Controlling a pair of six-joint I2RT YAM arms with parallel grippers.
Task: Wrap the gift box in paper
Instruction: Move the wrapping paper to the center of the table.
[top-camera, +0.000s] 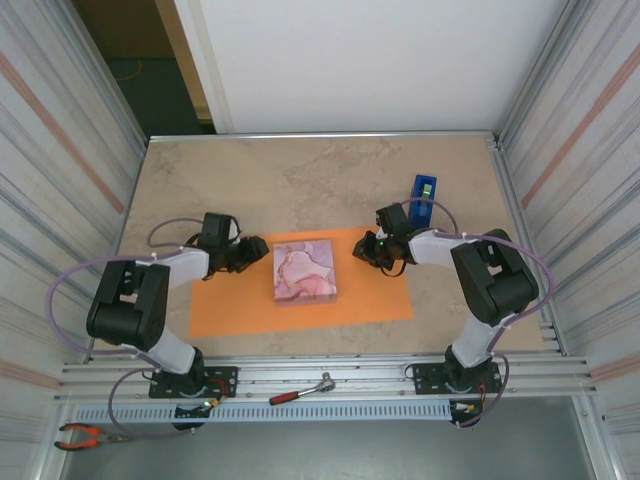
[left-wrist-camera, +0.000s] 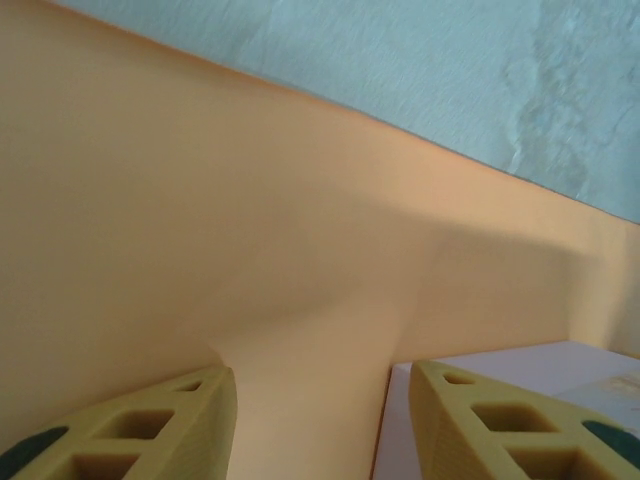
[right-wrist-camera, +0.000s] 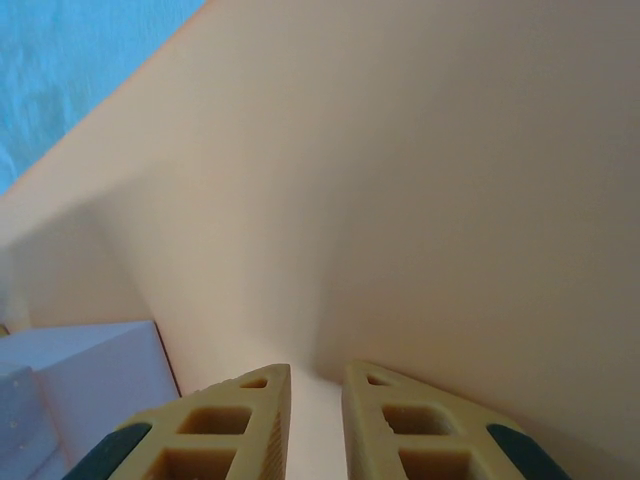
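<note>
Paper (top-camera: 240, 305): an orange sheet spread on the bench (top-camera: 330, 180), toward the front edge, reaching well past the box on both sides.
Gift box (top-camera: 305, 272): sits on the paper about midway along it, close to the far edge, marbled pink top facing up.
Left claw (top-camera: 258, 250): low at the paper's far edge, just left of the box. Its fingers stand roughly half open and a raised hump of paper runs up between them with room on either side.
Right claw (top-camera: 366, 250): low at the far edge, just right of the box. Its fingers are almost together with a strip of paper in the narrow gap. I cannot tell if the paper is pinched.
Tape dispenser (top-camera: 423, 198): blue, on the bare bench behind the right claw, off the paper.
</note>
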